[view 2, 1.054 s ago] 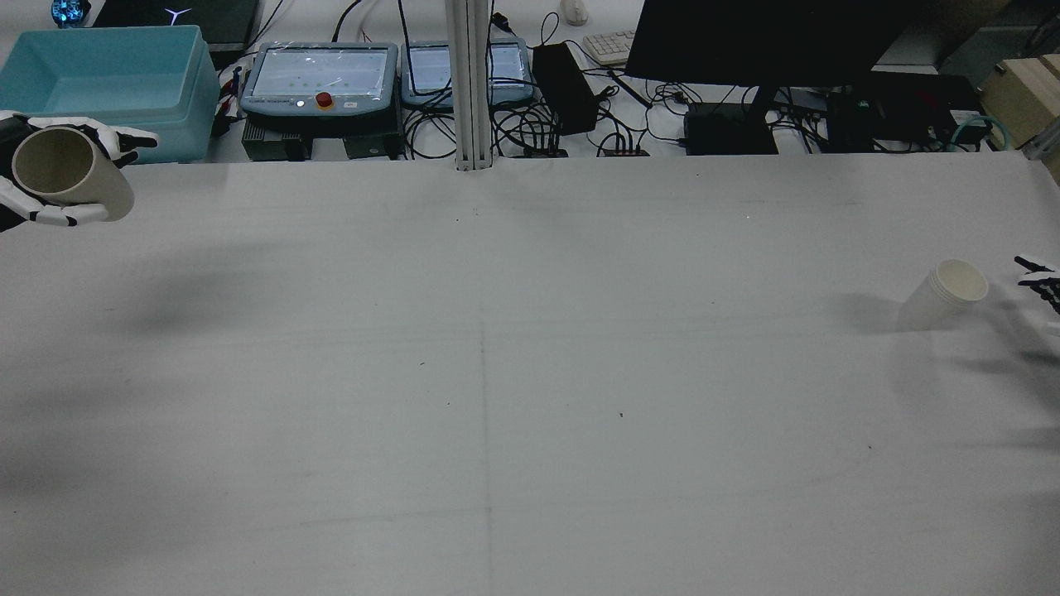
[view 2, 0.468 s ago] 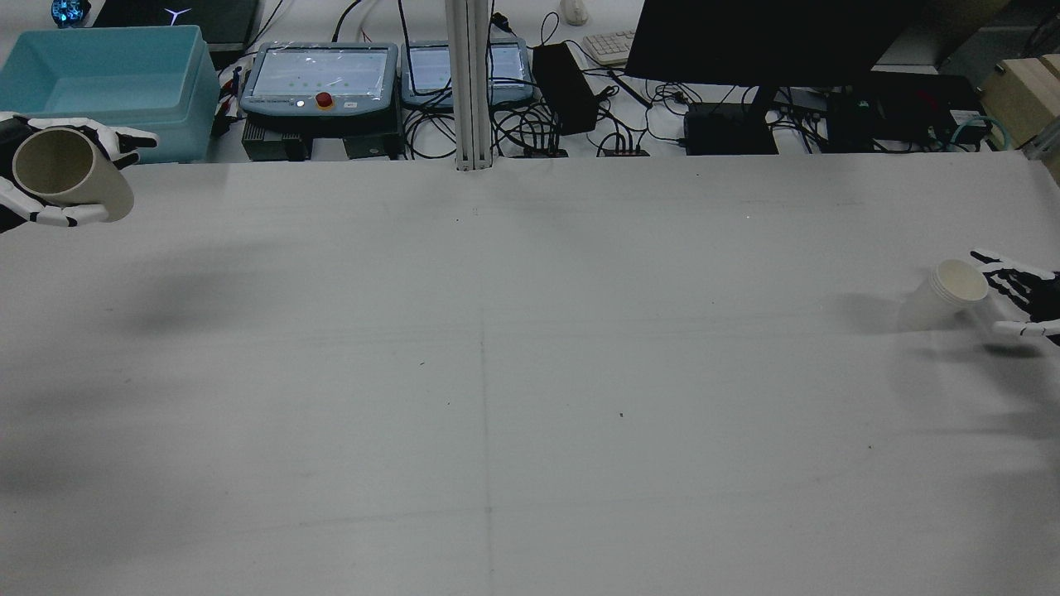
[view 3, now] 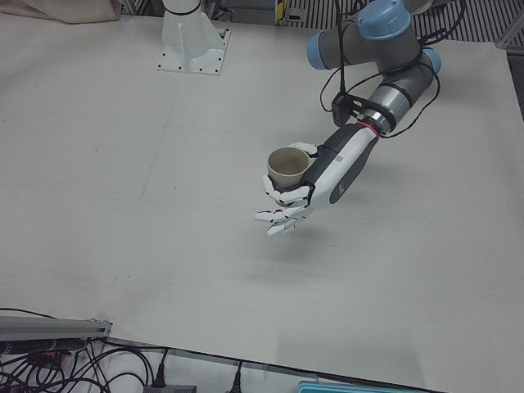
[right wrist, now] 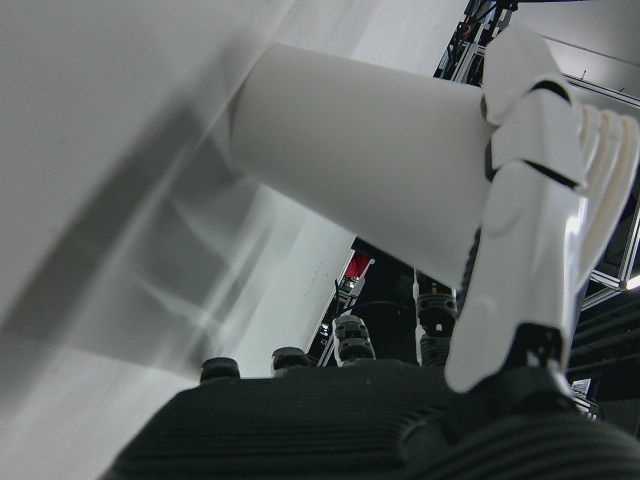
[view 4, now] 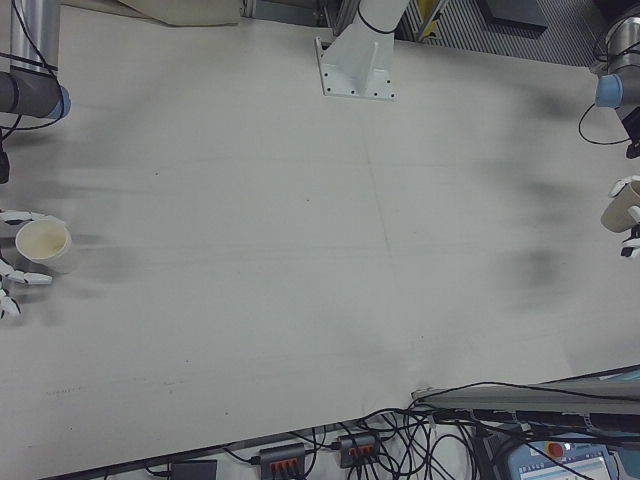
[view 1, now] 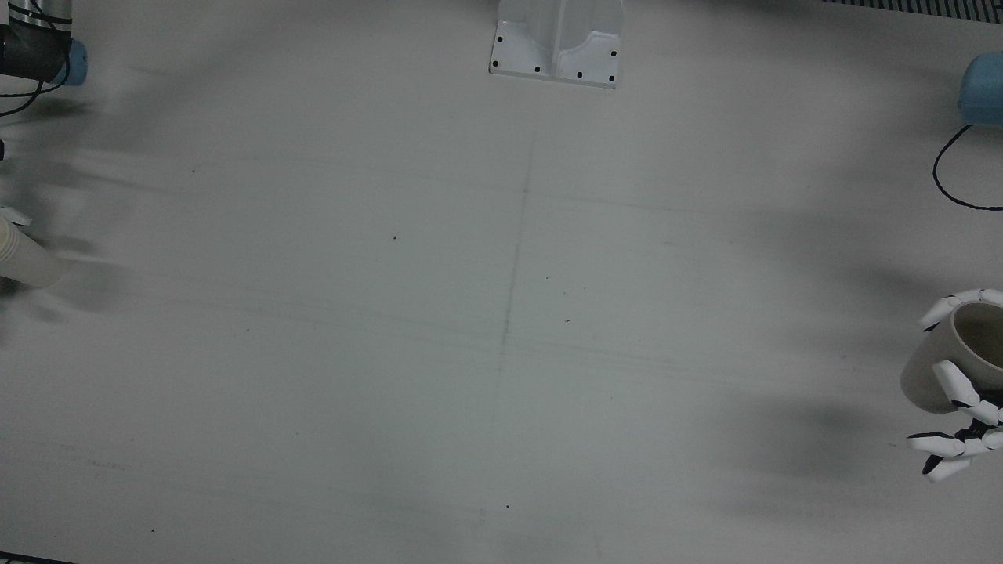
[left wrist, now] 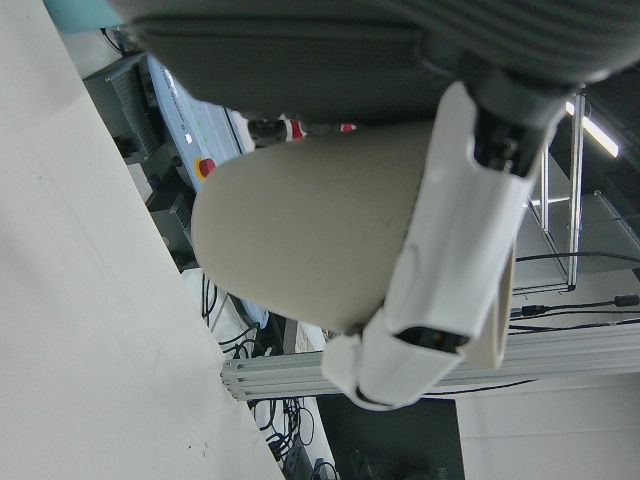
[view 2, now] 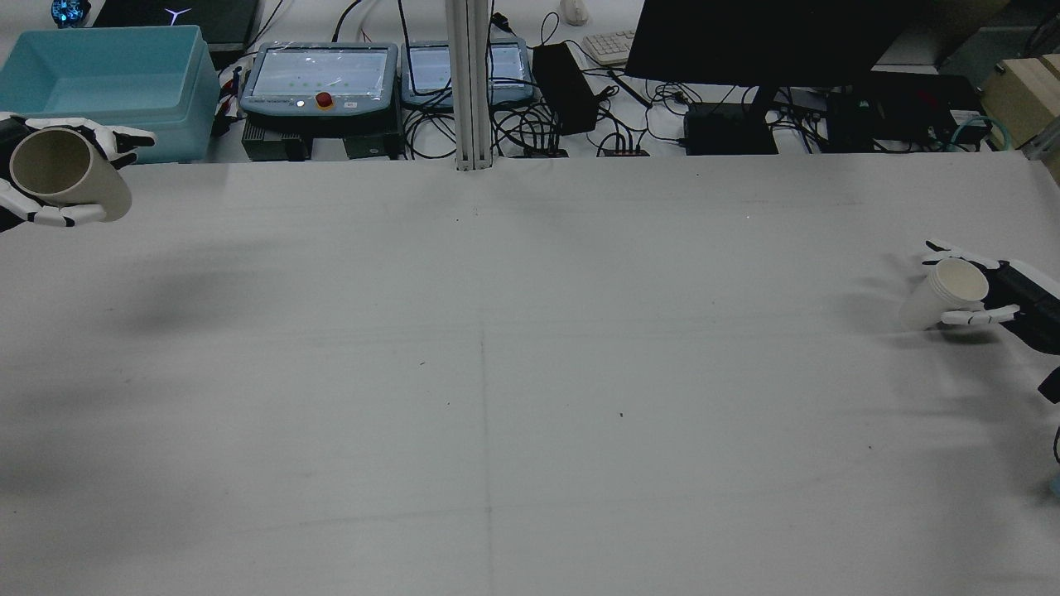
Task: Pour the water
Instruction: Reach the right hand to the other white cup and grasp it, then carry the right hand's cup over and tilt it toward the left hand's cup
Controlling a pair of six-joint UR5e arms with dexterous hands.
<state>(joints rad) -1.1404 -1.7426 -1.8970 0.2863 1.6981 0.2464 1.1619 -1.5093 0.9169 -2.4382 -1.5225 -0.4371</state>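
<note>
A beige cup (view 2: 62,174) hangs tilted above the table's far left in the rear view, with my left hand (view 2: 62,217) shut on it. The left-front view shows this cup (view 3: 288,166) gripped from the side by the same hand (view 3: 327,176), its mouth facing up and outward. A white paper cup (view 2: 944,298) stands on the table at the right edge. My right hand (view 2: 1006,290) reaches around it, fingers behind and thumb in front, still spread. In the right hand view a finger (right wrist: 530,200) lies beside that cup (right wrist: 370,150). I cannot see any water.
Beyond the table's far edge stand a teal bin (view 2: 108,83), two control pendants (view 2: 319,79), a metal post (view 2: 469,83), a dark monitor (view 2: 762,37) and tangled cables. A white pedestal (view 1: 558,39) sits at the robot's side. The table (view 2: 530,372) is bare between the cups.
My right hand has come in from the right edge and now brackets the white cup. The left hand with the beige cup has barely moved.
</note>
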